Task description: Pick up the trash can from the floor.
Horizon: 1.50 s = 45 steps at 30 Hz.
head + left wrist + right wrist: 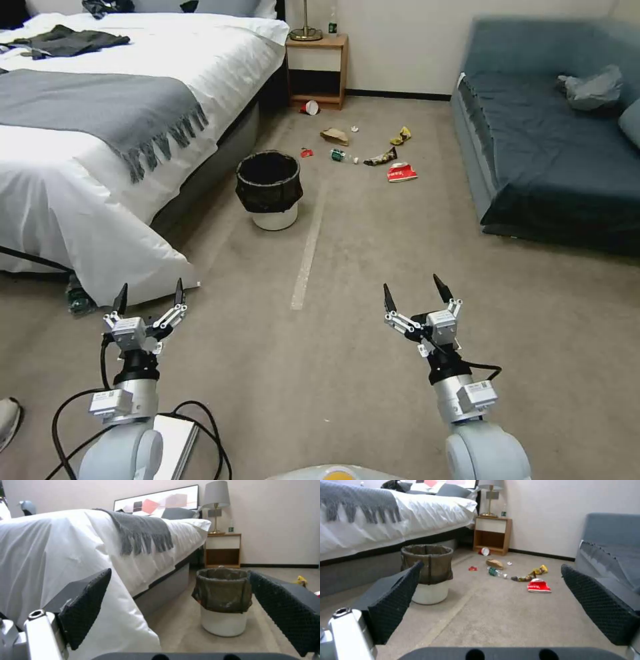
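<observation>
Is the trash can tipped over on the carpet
No, the trash can stands upright on the floor beside the bed, its bag-lined opening facing up.

A white bed (100, 167) with a grey blanket (100, 110) faces a blue sofa (553, 147), a wooden nightstand (319, 70) and scattered litter (373, 155) between them.

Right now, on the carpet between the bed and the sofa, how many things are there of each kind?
Trash can: 1
Red cup: 1
Green bottle: 1
Wrappers and scraps: 6
Total: 9
</observation>
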Available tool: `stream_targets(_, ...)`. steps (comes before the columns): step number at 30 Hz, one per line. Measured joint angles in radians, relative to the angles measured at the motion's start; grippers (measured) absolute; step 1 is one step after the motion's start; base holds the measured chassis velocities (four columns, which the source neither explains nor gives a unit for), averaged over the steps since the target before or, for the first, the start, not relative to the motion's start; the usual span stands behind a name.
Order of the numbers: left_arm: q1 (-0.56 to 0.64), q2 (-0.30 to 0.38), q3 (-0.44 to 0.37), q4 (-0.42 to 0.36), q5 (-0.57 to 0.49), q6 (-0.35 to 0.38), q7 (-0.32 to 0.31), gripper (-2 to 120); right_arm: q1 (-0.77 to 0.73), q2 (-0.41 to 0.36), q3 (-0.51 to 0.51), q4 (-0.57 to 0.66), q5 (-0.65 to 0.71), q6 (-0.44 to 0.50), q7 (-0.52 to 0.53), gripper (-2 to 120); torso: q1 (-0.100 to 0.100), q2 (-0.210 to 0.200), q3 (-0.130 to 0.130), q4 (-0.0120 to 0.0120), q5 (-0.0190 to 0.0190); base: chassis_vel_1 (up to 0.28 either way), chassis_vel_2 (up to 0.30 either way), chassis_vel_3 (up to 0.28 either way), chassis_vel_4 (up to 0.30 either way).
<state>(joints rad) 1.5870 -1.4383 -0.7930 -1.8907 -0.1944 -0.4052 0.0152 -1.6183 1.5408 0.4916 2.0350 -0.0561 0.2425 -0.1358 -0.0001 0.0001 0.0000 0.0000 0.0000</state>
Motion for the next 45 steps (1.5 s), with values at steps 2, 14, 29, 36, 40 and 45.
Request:
stream_targets(2, 0.000, 0.000, -0.001, 0.000, 0.004, 0.000, -0.003, 100, -0.001, 0.000, 0.000, 0.000, 0.000, 0.000, 0.000, 100, 0.000, 0.000, 0.000, 0.0000, 0.0000, -0.049, 0.080, 0.079, -0.049)
stream_targets(14, 0.002, 0.000, -0.001, 0.001, 0.007, -0.004, -0.010, 100, -0.009, 0.005, 0.001, 0.007, -0.003, 0.002, -0.001, 100, 0.000, 0.000, 0.000, 0.0000, -0.0001, -0.154, 0.155, 0.158, -0.160)
stream_targets(29, -0.004, -0.004, 0.000, 0.004, 0.008, -0.002, -0.029, 100, -0.011, 0.006, -0.002, 0.012, -0.003, 0.006, -0.011, 100, 0.000, 0.000, 0.000, 0.0002, 0.0000, -0.136, 0.141, 0.134, -0.132)
stream_targets(36, -0.002, -0.005, 0.000, 0.000, 0.008, -0.001, -0.030, 100, -0.011, 0.005, -0.004, 0.018, -0.003, 0.004, -0.013, 100, 0.000, 0.000, 0.000, -0.0001, 0.0000, -0.153, 0.156, 0.154, -0.153)
stream_targets(40, -0.002, -0.005, 0.000, -0.001, 0.008, 0.000, -0.031, 100, -0.011, 0.006, -0.005, 0.018, -0.003, 0.004, -0.016, 100, 0.000, 0.000, 0.000, 0.0000, 0.0001, -0.147, 0.147, 0.156, -0.145)
stream_targets(45, 0.000, -0.005, 0.000, -0.005, 0.008, 0.000, -0.031, 100, -0.013, 0.006, -0.007, 0.018, -0.003, 0.004, -0.019, 100, 0.000, 0.000, 0.000, 0.0000, 0.0000, -0.140, 0.148, 0.148, -0.145)
